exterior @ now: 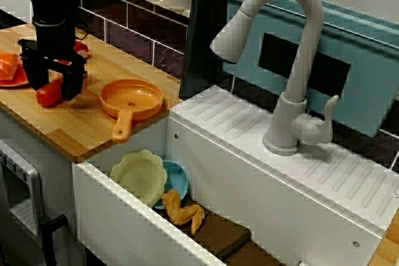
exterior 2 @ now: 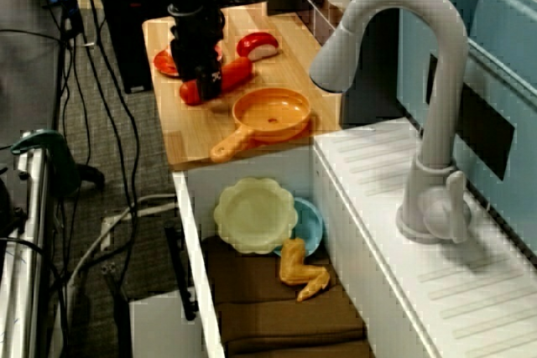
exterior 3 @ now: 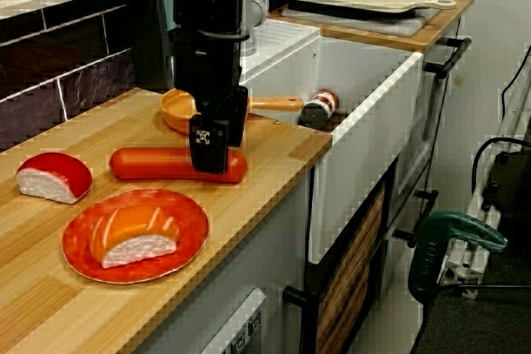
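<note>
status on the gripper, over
Gripper down astride red sausage, grip unclear. Sausage flat on wooden counter. Orange pan close behind, sushi plate alongside.

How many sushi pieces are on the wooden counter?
2. A red-topped piece lies on the bare wood; an orange-topped piece sits on the red plate beside it. No others show in any view.
</note>
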Robot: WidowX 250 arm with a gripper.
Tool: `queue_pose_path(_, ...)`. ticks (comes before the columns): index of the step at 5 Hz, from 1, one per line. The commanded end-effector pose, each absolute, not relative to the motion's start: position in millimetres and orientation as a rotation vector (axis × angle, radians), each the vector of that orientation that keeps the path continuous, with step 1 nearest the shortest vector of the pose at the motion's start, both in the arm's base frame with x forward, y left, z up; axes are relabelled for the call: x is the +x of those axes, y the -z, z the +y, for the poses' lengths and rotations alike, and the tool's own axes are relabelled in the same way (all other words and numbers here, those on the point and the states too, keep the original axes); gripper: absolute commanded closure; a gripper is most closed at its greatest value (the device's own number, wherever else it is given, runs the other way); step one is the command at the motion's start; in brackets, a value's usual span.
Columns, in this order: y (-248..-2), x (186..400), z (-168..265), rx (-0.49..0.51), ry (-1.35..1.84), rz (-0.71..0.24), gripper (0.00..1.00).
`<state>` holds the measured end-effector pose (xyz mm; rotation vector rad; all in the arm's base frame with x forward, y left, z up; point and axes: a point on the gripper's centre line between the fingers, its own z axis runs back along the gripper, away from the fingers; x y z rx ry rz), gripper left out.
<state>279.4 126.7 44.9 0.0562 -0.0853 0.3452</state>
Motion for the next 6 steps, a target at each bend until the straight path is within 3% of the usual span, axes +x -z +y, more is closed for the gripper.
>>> queue_pose_path(1, -100, 281, 139, 0.019, -0.393, -0.141, 0.0)
queue_pose_path(4, -117, 302, 189, 0.103, -0.399, -0.195, 0.0)
queue_pose_path(6, -104, 322, 216, 0.155, -0.372, -0.214, 0.0)
